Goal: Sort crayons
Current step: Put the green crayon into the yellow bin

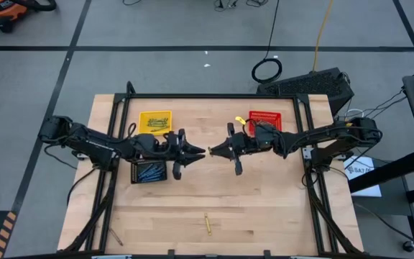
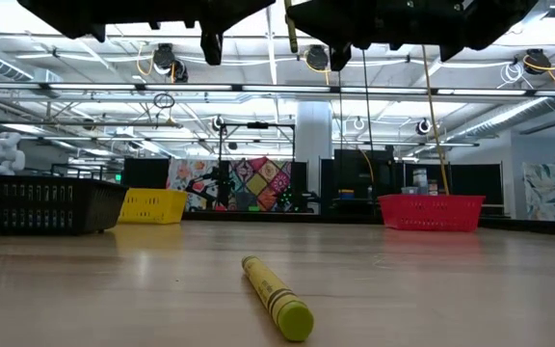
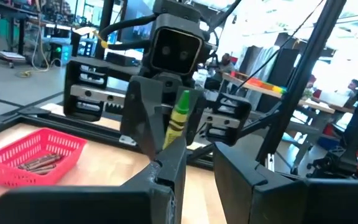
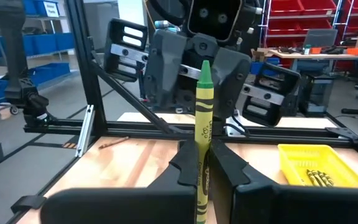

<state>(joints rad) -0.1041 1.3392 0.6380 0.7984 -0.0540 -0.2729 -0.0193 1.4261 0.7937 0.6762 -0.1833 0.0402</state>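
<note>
My right gripper [image 4: 202, 152] is shut on a yellow-green crayon [image 4: 202, 106] above the table's middle. The crayon also shows in the left wrist view [image 3: 178, 117]. My left gripper [image 3: 199, 163] faces it from the table's left, open, with its fingers beside the crayon. The two grippers [image 1: 198, 152] [image 1: 215, 151] meet tip to tip. A second yellow crayon [image 1: 208, 224] lies flat on the table near the front edge and shows close up in the low view [image 2: 276, 297]. A brownish crayon [image 1: 117, 237] lies at the front left. My right gripper pinches the crayon's back half [image 4: 201, 177] between its two fingers, coming level from the table's right. The crayon stands upright across the fingers, its pointed end [image 4: 205, 67] up, clear of the table. I cannot tell whether my left gripper touches it.
A yellow basket [image 1: 155, 121] with yellow crayons and a red basket [image 1: 266, 119] with brown-red crayons stand at the back. A black basket [image 1: 148, 171] with bluish crayons stands under my left arm. Bare wood lies between the grippers and the front edge.
</note>
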